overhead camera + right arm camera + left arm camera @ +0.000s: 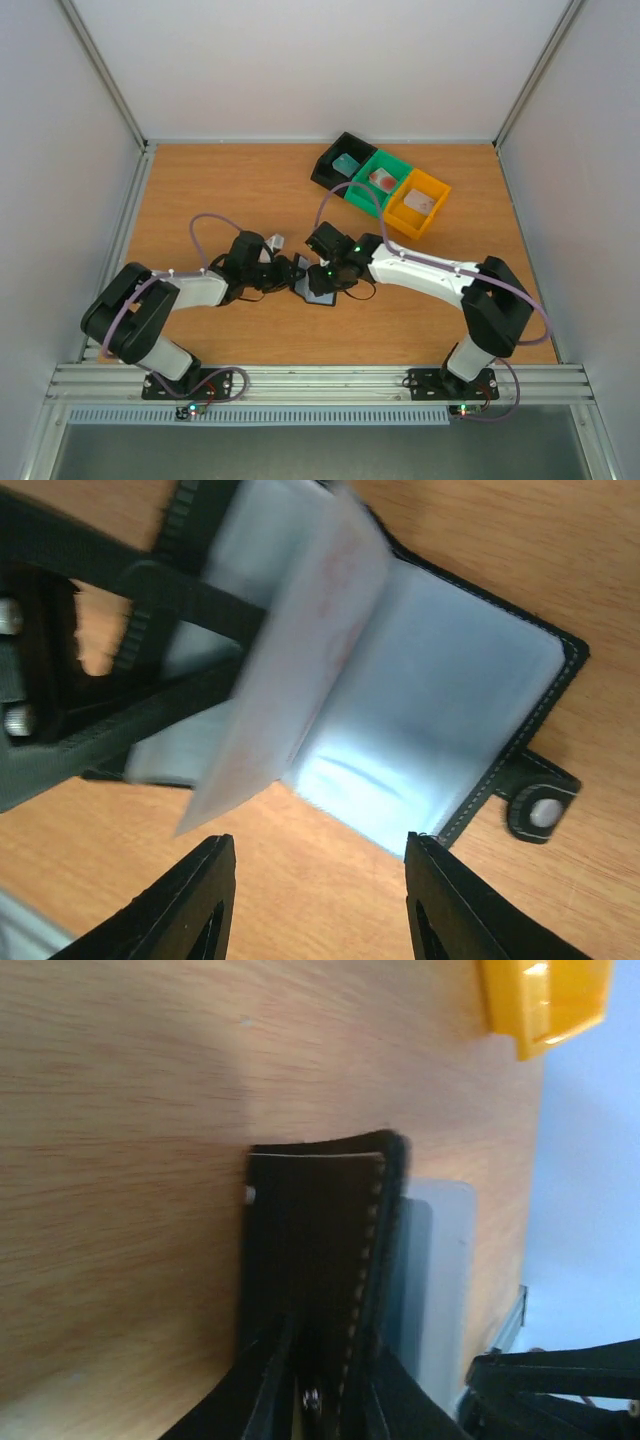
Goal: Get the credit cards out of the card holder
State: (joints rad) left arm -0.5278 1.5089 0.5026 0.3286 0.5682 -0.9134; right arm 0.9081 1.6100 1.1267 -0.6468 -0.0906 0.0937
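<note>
Close in, right gripper (318, 865) spread wide, nothing between its fingers. Card holder (450, 690) lies open on the bench (470, 520) just ahead of the fingertips, pale pockets up. One clear pocket leaf (290, 660) lifted and blurred; cannot tell if it carries a card. Snap tab (540, 810) sticks out of the cover edge near one fingertip. Left gripper (325, 1365) meets the holder from the opposite side, fingers opening at its black cover edge. Well beyond both grippers, three trays in a row: black tray (328, 172) with teal card (347, 163), green tray (362, 195) with pinkish card (382, 180), orange tray (405, 218) with whitish card (432, 200)
</note>
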